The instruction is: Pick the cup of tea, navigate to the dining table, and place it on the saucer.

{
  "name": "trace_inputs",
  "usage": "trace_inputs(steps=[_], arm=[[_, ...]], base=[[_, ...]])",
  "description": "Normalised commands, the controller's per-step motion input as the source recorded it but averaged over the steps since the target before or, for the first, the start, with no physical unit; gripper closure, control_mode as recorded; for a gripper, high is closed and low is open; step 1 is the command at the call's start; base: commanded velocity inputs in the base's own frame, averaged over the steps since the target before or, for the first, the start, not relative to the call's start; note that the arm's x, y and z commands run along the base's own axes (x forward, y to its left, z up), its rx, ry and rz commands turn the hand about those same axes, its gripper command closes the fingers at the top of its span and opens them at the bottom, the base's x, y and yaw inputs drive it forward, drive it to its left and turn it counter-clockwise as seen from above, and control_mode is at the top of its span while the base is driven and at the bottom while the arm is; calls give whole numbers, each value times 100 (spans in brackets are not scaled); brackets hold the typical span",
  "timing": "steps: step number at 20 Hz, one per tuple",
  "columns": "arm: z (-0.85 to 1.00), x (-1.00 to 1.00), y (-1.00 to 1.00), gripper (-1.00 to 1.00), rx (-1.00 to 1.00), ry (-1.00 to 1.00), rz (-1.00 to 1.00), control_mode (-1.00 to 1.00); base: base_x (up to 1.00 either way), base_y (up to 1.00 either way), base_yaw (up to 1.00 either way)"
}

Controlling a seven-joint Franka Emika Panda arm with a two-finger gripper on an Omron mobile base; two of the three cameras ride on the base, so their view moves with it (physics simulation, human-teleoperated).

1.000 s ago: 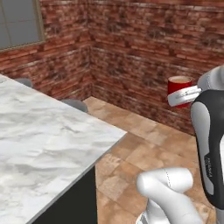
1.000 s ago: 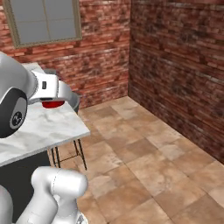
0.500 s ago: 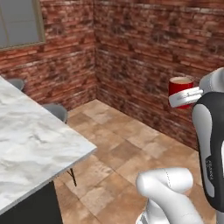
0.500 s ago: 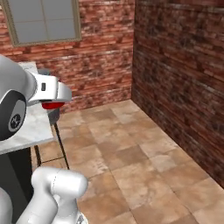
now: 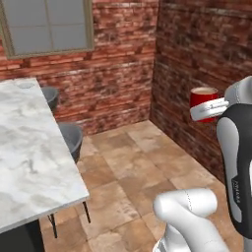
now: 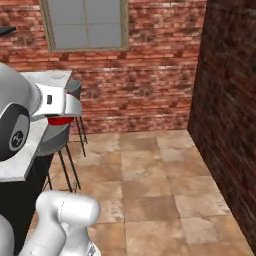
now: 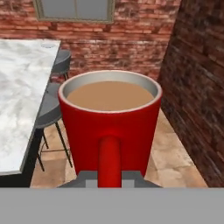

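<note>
The pick is done: the pincer (image 7: 109,175) pinches the cup of tea (image 7: 110,124) by its handle, carried upright at centre frame in the hand view. The marble tabletop (image 5: 29,157) lies at left. Reaching the small pale saucer (image 7: 47,45) at its far end and setting the cup down remain.

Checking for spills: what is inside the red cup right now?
The cup of tea holds light brown liquid nearly up to its pale rim. Its inner bottom is covered by the liquid.

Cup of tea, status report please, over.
Pincer shut on cup of tea, held upright, tea level. Dining table to the left, small pale disc, maybe the saucer, at its far end. Stools along table edge; floor open.
</note>
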Motion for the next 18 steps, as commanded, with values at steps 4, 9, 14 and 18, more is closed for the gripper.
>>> trace_inputs(steps=[4,9,14,18], arm=[[0,0,0,100,0,0,0,100],[0,0,0,100,0,0,0,100],[0,0,0,100,0,0,0,100],[0,0,0,100,0,0,0,100]], base=[[100,-65,63],[100,-85,57],[100,-100,51],[100,-80,56]])
